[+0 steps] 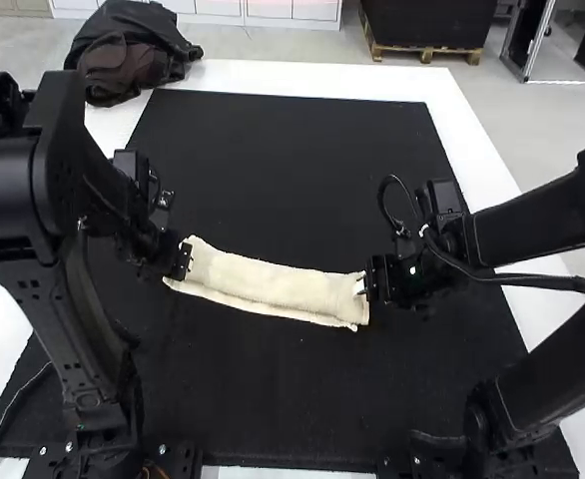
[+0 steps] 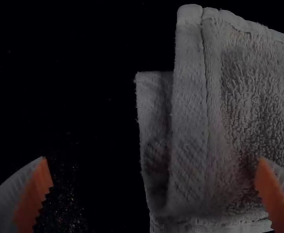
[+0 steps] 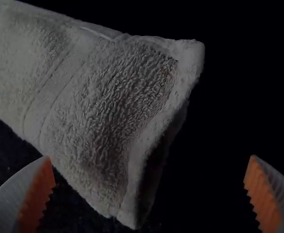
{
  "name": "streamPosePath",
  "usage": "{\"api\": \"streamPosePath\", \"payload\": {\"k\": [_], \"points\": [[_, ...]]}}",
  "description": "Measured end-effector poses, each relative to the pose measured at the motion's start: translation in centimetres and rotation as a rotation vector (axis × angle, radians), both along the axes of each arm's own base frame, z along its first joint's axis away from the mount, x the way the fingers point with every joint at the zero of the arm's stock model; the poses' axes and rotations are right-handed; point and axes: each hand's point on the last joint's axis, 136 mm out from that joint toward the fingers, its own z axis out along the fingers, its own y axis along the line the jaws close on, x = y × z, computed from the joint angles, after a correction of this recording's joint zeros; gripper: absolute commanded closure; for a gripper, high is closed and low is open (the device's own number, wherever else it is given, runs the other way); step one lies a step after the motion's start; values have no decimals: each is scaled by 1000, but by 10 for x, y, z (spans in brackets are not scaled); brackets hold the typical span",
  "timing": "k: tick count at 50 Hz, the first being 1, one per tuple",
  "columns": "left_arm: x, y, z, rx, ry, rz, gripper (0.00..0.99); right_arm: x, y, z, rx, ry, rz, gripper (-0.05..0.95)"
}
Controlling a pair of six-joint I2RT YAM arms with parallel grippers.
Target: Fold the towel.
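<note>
The cream towel [image 1: 273, 285] lies folded into a long narrow strip across the middle of the black mat. At its left end is my left gripper [image 1: 185, 259]; at its right end is my right gripper [image 1: 364, 284]. Seen from the left wrist, the towel [image 2: 253, 97] has its layered end edges slightly offset, and my left gripper [image 2: 154, 177] is open wide, one finger over the cloth. In the right wrist view my right gripper [image 3: 149, 174] is also open, its fingers spread around the end of the towel [image 3: 98, 102], where the layers part slightly.
A black mat [image 1: 292, 150] covers most of the white table [image 1: 472, 150]. Dark clothing [image 1: 128, 55] is heaped at the table's far left corner. Both arms stand at the sides, with their bases near the front edge.
</note>
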Motion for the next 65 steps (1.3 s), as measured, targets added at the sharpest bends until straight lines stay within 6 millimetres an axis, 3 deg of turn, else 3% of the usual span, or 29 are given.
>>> {"api": "streamPosePath", "payload": {"k": [17, 45, 58, 61, 65], "points": [[19, 3, 35, -19, -141, 49, 25, 4, 1, -5, 0, -1, 2, 5], [20, 3, 53, -45, -187, 88, 25, 14, 20, -16, -1, 11, 50, 3], [21, 3, 70, -44, -234, 93, 25, 16, 23, -22, -2, 20, 52, 10], [20, 3, 71, -45, -234, 93, 25, 17, 23, -22, -2, 21, 50, 139], [20, 3, 71, -47, -232, 96, 25, 18, 23, -24, -5, 21, 48, 464]]}}
